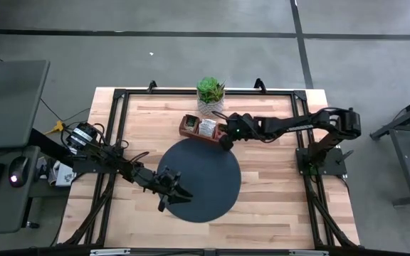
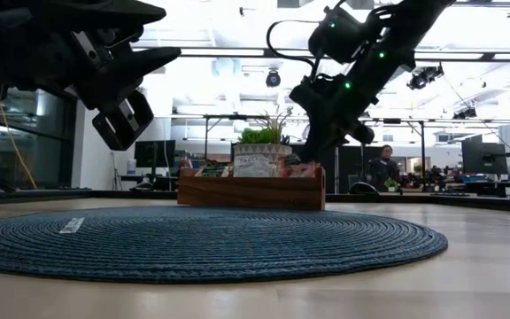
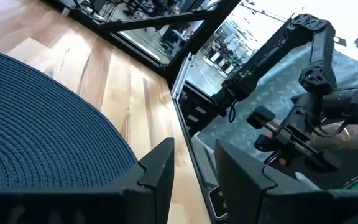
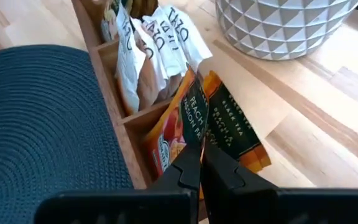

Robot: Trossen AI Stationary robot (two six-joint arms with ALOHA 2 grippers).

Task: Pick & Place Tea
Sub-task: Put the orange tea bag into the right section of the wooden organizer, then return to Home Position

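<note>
Early stage, we judge: the mat point(image 1: 199, 180) looks bare of tea. Right jaws point(image 4: 201, 163) are clamped on an orange sachet point(image 4: 182, 127) standing in the tray point(image 1: 188, 128); other sachets sit just beyond. Left jaws point(image 3: 194, 171) are apart, idle at mat edge.

2 arms point(image 1: 112, 160), 1 round mat point(image 1: 208, 192), 1 wooden tray point(image 1: 189, 130), 1 potted plant point(image 1: 211, 94); sachets point(image 4: 185, 118) uncountable.

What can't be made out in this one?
- Right gripper: its fingers pinch at an orange sachet, but they hide the contact.
- Tray contents: its wall hides them in the low view; too small in the high view.
- White strip on the mat: too small to identify.
</note>
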